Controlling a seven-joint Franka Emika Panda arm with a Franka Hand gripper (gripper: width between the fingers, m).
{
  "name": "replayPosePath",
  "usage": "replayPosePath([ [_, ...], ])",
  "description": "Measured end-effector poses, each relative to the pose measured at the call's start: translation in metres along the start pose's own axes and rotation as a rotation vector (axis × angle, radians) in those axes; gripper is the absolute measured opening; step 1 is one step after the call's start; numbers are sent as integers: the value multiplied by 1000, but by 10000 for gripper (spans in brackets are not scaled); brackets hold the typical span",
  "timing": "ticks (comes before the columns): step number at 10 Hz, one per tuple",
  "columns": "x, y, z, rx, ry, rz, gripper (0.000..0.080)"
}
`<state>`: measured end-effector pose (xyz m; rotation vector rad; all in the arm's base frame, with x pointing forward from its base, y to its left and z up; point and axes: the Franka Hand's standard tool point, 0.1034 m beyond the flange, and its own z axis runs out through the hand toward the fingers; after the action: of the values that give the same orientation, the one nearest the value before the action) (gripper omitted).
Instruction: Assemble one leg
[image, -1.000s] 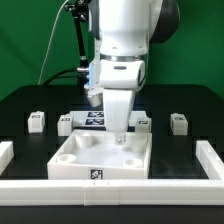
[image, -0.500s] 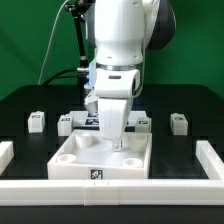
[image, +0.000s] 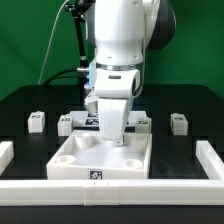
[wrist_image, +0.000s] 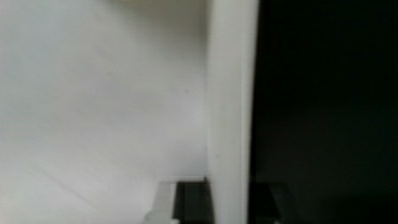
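The large white tray (image: 80, 160) with round corner sockets lies at the front middle of the black table. My gripper (image: 115, 141) reaches down onto its back wall. In the wrist view the gripper (wrist_image: 230, 206) has a dark finger (wrist_image: 192, 206) on each side of the tray's thin white wall (wrist_image: 230, 90), with the tray floor (wrist_image: 107, 100) on one side and black table on the other. The jaws stand narrow against the wall. One small white leg (image: 36, 121) and two more legs (image: 66, 124) (image: 141, 122) lie behind the tray, and another leg (image: 179, 122) lies at the exterior view's right.
The marker board (image: 95, 118) lies behind the tray, partly hidden by my arm. A white border rail (image: 210, 160) runs along the table's right side, and another rail (image: 110, 190) runs along the front. A dark stand (image: 78, 40) rises at the back.
My gripper has moved down and a little toward the exterior view's left, onto the tray's back wall. The tray and the legs have not moved.
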<state>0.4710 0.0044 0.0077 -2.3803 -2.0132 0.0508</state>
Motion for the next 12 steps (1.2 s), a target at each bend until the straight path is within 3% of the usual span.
replayPosePath([
  [8,0,1,0,-1,0,0,60],
  [11,21,17,-2,-15,11,-92,60],
  [12,36,21,-3,2,15,-114,60],
])
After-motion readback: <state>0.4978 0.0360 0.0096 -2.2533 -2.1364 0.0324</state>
